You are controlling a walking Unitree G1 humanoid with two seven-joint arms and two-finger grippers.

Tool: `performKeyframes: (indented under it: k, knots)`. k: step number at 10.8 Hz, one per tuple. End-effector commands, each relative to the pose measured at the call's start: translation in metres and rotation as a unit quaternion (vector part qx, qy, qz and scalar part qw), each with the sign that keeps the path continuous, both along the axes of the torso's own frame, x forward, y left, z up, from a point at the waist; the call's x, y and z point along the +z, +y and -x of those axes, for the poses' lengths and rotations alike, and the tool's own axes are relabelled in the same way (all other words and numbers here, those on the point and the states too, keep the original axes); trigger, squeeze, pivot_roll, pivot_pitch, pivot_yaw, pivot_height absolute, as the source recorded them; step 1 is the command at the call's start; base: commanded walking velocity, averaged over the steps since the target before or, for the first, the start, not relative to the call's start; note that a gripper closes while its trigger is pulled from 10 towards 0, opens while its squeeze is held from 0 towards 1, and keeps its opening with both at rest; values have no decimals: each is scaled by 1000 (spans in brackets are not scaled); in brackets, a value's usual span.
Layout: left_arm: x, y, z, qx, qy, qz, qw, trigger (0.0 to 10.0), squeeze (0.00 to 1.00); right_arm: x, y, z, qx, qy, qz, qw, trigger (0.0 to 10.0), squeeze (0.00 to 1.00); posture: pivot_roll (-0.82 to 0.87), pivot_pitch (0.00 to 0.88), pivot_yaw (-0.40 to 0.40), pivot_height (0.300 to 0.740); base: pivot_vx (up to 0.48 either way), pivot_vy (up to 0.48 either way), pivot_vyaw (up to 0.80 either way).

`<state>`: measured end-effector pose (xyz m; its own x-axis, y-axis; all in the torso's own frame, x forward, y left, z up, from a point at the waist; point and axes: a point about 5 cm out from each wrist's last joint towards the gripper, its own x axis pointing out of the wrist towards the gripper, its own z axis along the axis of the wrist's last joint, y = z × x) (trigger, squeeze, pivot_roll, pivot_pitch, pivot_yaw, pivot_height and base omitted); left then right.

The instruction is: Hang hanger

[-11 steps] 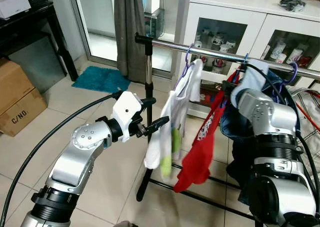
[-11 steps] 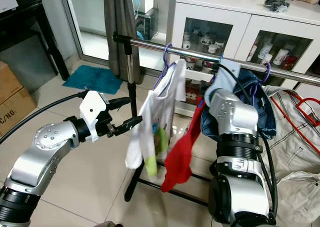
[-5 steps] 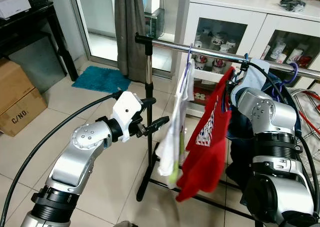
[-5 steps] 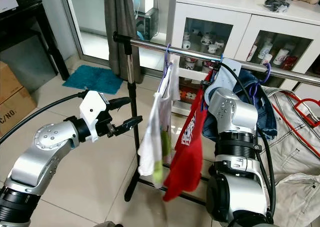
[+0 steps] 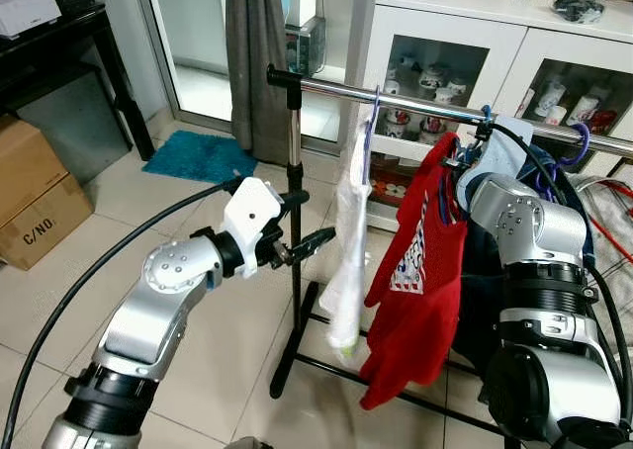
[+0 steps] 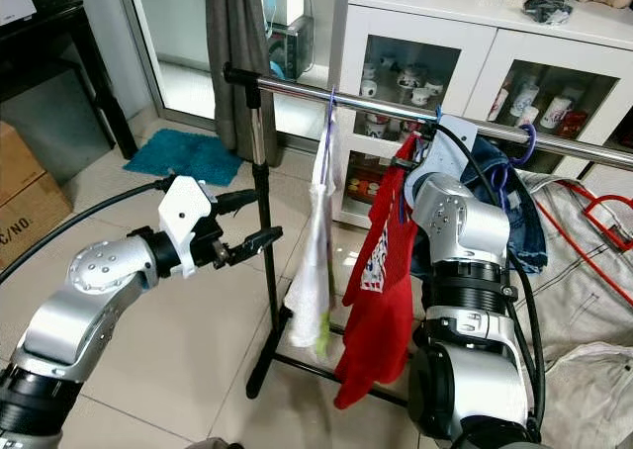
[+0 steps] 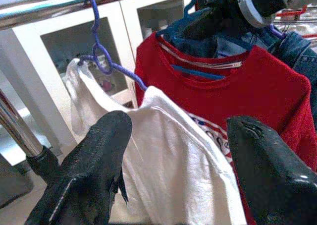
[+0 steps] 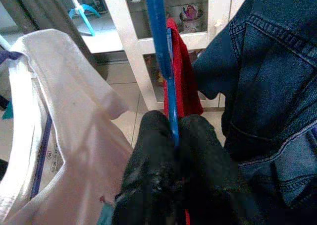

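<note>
A chrome rail [image 5: 415,103] runs across a black stand [image 5: 294,222]. My right gripper [image 8: 171,185] is shut on a blue hanger [image 8: 157,36] that carries a red T-shirt [image 5: 415,281]. It holds it just under the rail, and the hanger's hook [image 5: 487,118] reaches up to the bar. Left of it, a white shirt [image 5: 348,241] hangs edge-on from a purple hanger [image 7: 99,56]. My left gripper [image 5: 309,222] is open beside the stand's post, pointing at the white shirt and not touching it. A denim jacket [image 8: 267,86] hangs right of the red shirt.
A white cabinet [image 5: 445,44] with glass doors stands behind the rail. A cardboard box [image 5: 35,192] and a blue mat [image 5: 198,154] lie to the left, with a grey curtain [image 5: 255,63] behind the post. Clothes and a red hanger [image 6: 593,231] lie at the right.
The red shirt has swung round to hang flatter. The white shirt has turned edge-on. My left arm has barely moved.
</note>
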<state>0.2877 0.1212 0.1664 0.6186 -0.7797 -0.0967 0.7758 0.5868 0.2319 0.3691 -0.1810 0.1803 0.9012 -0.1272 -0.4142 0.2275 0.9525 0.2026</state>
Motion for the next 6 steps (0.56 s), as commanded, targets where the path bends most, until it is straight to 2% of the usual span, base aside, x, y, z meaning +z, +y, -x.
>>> performKeyframes:
  k: [1, 6]
  knots:
    - [2, -2, -1, -6, -6, -9, 1000, 10000, 0, 6, -1, -1, 0, -12, 3, 1000, 0, 0, -41, 0, -22, 740, 0, 0, 0]
    - [2, 4, 1, 10, -8, -3, 1000, 10000, 0, 8, 3, -2, 19, -33, 30, 999, 0, 0, -13, 0, -40, 740, 0, 0, 0]
